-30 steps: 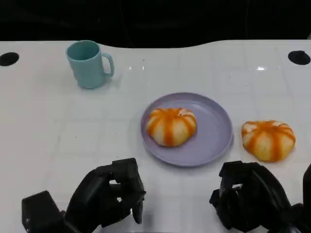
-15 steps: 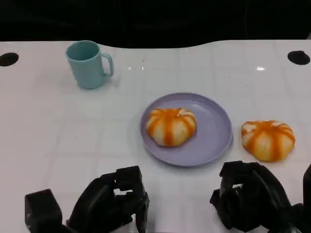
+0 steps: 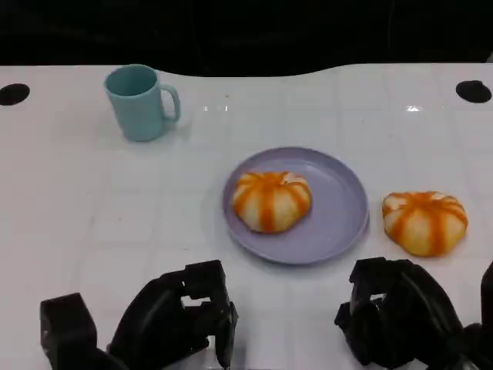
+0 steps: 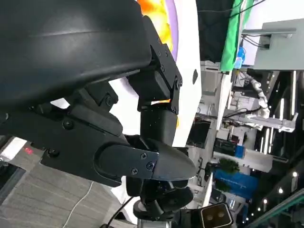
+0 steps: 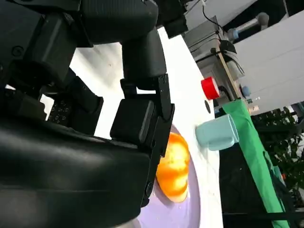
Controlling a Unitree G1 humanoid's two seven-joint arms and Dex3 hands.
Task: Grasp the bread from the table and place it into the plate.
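One orange-striped bread bun [image 3: 272,200] lies on the purple plate [image 3: 339,216] in the middle of the table. A second bun [image 3: 425,222] sits on the bare white table just right of the plate. My left hand [image 3: 173,320] hovers near the front edge, left of the plate, fingers curled in and holding nothing. My right hand [image 3: 400,320] is at the front right, just short of the loose bun, curled and empty too. The right wrist view shows the plated bun [image 5: 173,166] beyond its fingers [image 5: 140,118]. In the left wrist view curled fingers [image 4: 159,123] hide most of the plate rim [image 4: 172,19].
A teal mug [image 3: 141,102] stands at the back left, handle to the right, also seen in the right wrist view as a mug [image 5: 217,133]. Black holes mark the far table corners [image 3: 474,91]. Open white tabletop lies between the hands and the plate.
My left hand has sunk a little toward the front edge and shifted slightly right. The right hand, both buns and the plate have stayed put.
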